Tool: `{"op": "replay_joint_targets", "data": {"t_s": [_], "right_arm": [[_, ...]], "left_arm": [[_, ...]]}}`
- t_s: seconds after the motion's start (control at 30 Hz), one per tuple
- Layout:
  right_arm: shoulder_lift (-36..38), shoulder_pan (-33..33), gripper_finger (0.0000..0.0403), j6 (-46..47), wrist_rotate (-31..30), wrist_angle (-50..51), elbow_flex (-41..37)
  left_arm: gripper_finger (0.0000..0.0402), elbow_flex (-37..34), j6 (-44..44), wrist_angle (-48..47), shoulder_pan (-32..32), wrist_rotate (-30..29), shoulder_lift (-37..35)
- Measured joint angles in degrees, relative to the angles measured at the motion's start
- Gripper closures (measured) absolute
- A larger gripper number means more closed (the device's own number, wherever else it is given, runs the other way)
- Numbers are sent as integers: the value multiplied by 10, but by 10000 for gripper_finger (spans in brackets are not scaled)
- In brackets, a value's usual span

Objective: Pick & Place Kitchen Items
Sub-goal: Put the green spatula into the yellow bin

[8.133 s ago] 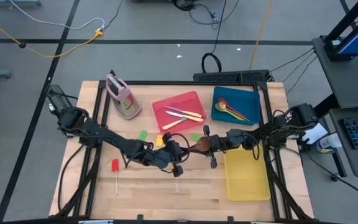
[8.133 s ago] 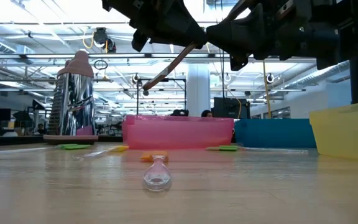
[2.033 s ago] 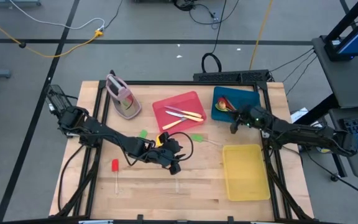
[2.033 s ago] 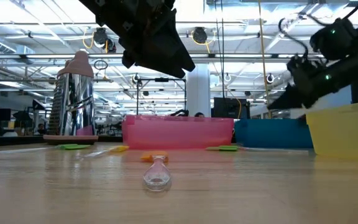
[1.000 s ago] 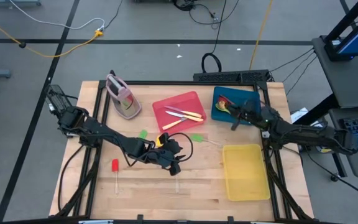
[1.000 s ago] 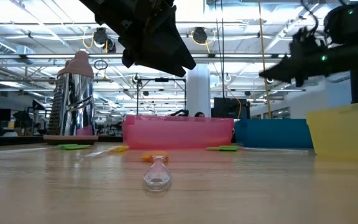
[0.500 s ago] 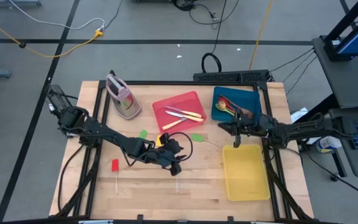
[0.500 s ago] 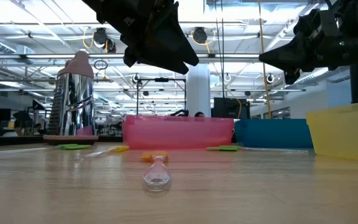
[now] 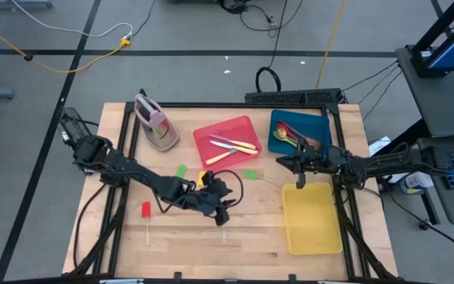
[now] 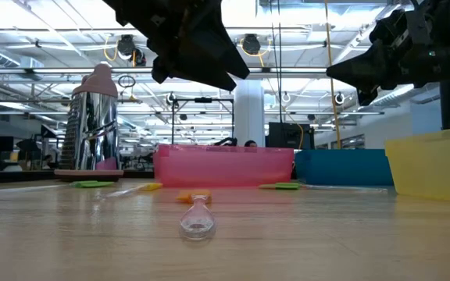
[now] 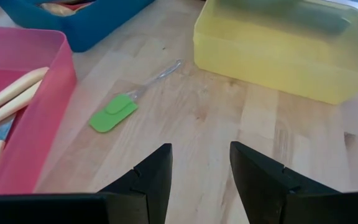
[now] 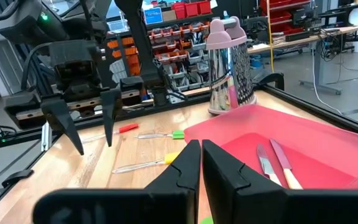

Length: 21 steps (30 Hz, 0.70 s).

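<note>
The left gripper (image 9: 221,207) was held above the table's middle, its fingers (image 11: 146,180) spread apart with nothing between them. The right gripper (image 9: 284,163) was poised over the gap between the blue tray (image 9: 319,123) and the yellow tray (image 9: 312,218), its fingers (image 12: 185,168) nearly pressed together and empty.

Just beside the left gripper, a yellow-headed utensil (image 9: 205,178) lay on the wood. A green spatula (image 11: 112,114) with a clear handle was seen between the red tray (image 9: 239,126) and the yellow tray. Cream-handled knives (image 9: 232,147) lay in the red tray, and spoons (image 9: 288,136) in the blue tray. A red-headed utensil (image 9: 145,210) rested well apart, nearer the table's left side, and another green piece (image 9: 180,170) near the red tray.

The low view revealed a clear handle end (image 10: 197,218) lying on the wood. The right wrist view showed the metal face of the stand (image 12: 229,68). No writing could be read.
</note>
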<state>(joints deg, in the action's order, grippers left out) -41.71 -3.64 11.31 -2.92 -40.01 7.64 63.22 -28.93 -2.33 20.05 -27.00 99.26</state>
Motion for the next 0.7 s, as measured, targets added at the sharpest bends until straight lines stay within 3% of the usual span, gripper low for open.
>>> {"op": "replay_joint_targets", "data": {"t_s": [0.7], "right_arm": [[0, 0, 391, 0, 0, 0, 0]], "left_arm": [[233, 0, 1, -1, 0, 0, 0]]}}
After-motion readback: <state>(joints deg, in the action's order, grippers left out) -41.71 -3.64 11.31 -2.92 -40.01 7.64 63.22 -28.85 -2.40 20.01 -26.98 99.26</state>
